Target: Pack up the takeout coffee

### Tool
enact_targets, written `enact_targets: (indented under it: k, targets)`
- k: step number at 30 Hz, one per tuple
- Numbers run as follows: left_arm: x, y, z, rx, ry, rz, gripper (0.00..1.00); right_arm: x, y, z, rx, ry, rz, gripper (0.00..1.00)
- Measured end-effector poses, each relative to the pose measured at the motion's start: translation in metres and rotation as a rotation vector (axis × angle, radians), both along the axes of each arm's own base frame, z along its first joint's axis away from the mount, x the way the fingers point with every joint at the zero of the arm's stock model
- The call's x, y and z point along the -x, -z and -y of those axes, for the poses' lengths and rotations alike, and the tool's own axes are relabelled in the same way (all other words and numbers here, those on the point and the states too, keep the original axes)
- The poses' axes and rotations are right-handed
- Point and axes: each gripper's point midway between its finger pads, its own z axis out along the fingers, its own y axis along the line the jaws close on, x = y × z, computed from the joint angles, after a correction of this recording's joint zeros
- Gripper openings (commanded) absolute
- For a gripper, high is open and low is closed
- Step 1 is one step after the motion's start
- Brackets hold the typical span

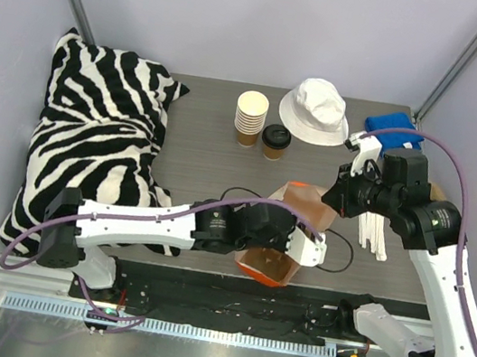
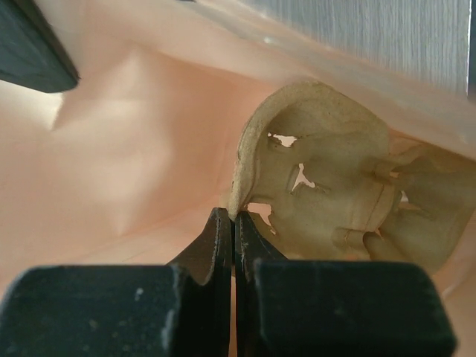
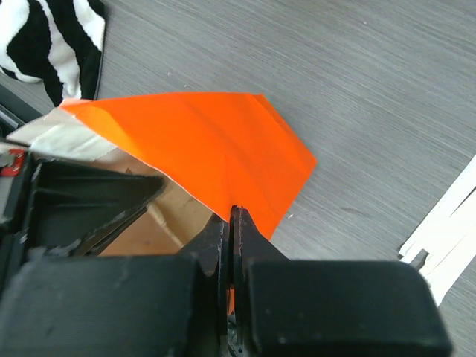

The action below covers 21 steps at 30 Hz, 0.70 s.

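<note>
Grey wood-grain table (image 1: 192,125) underneath. Nearest, left gripper (image 2: 233,217) clamped on pulp carrier (image 2: 335,186) rim inside orange bag (image 3: 208,141); right gripper (image 3: 230,214) pinching bag's outer edge. Far beyond both grippers, well apart, takeout coffee (image 1: 275,141) upright, lidded, beside cup stack (image 1: 249,118).

A robot test cell in a lab: two arms, the left (image 1: 140,222) and the right (image 1: 457,270), are bolted with loose cables to a grey bench (image 1: 199,140) boxed in by bare pale walls (image 1: 247,15) and strewn with unrelated props, a zebra cushion (image 1: 99,137) and a white hat (image 1: 316,111).
</note>
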Motion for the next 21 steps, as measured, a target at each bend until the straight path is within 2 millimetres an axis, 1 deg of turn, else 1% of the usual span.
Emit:
enact_targets:
  k: [7,13,15,16,17,19,20,21]
  targets:
    - [-0.009,0.026,-0.005,-0.058,-0.034,-0.079,0.00,0.004,0.004,-0.001,-0.005,-0.011,-0.012,0.01]
    - [-0.010,0.034,-0.002,-0.075,-0.038,-0.139,0.01,0.006,0.010,-0.002,-0.003,-0.019,-0.026,0.01]
    - [-0.010,0.037,-0.002,-0.079,-0.040,-0.156,0.04,0.007,0.012,-0.002,-0.002,-0.024,-0.028,0.01]
    - [-0.011,0.038,-0.002,-0.079,-0.042,-0.163,0.07,0.007,0.012,-0.002,-0.002,-0.024,-0.029,0.01]
    - [-0.011,0.039,-0.002,-0.080,-0.044,-0.168,0.17,0.007,0.013,-0.002,-0.001,-0.025,-0.029,0.01]
    - [-0.013,0.038,-0.002,-0.082,-0.045,-0.175,0.28,0.008,0.014,-0.002,0.000,-0.028,-0.030,0.01]
    - [-0.013,0.037,-0.002,-0.082,-0.045,-0.180,0.38,0.008,0.014,-0.002,0.000,-0.028,-0.030,0.01]
    - [-0.012,0.036,-0.001,-0.080,-0.046,-0.185,0.41,0.008,0.014,-0.002,-0.001,-0.029,-0.029,0.01]
